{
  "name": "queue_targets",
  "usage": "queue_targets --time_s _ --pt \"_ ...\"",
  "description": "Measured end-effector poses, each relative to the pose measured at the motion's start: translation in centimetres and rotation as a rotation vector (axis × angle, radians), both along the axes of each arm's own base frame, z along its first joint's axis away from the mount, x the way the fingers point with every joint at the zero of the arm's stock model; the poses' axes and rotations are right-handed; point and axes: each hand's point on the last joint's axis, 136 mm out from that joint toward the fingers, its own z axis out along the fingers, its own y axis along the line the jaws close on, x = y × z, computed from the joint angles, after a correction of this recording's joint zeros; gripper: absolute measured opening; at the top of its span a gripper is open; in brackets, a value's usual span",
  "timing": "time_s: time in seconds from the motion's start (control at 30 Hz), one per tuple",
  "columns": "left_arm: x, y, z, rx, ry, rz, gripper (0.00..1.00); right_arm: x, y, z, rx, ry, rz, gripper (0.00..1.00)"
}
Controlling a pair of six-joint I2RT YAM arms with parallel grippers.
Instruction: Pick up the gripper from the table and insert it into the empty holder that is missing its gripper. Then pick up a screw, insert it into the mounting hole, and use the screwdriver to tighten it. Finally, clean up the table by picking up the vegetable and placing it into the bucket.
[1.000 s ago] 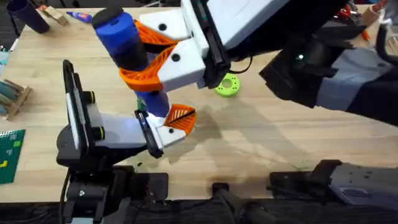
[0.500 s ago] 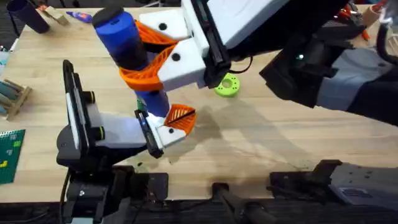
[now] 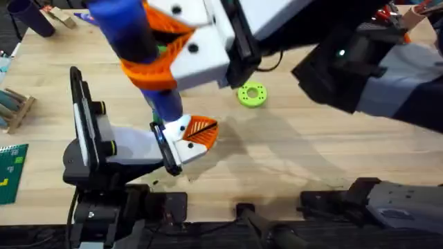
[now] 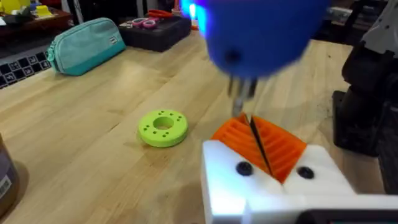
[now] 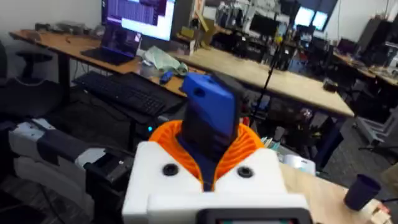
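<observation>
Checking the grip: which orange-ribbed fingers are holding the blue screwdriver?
The big ones of the right gripper, wrapped around the screwdriver; the small orange-ribbed gripper sits lower on the holder, under its tip.

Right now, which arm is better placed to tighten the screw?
The right. The right gripper is shut on the screwdriver, which points tip-down just above the gripper seated in the holder. It likely only needs to lower and turn.
</observation>
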Motion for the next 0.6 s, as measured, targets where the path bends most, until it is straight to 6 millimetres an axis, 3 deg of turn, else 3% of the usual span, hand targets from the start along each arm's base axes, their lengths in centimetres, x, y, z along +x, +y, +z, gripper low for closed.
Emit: queue_targets --time_s 0.3,0.6 --pt "0.0 0.0 0.0 0.000 0.000 0.000 0.009 1.4 -1.1 4.7 -0.011 -0.012 -0.002 0.049" --pt "0.0 0.0 0.0 0.000 0.000 0.000 0.009 3.9 -3.6 5.4 -0.032 -0.020 -0.038 0.048"
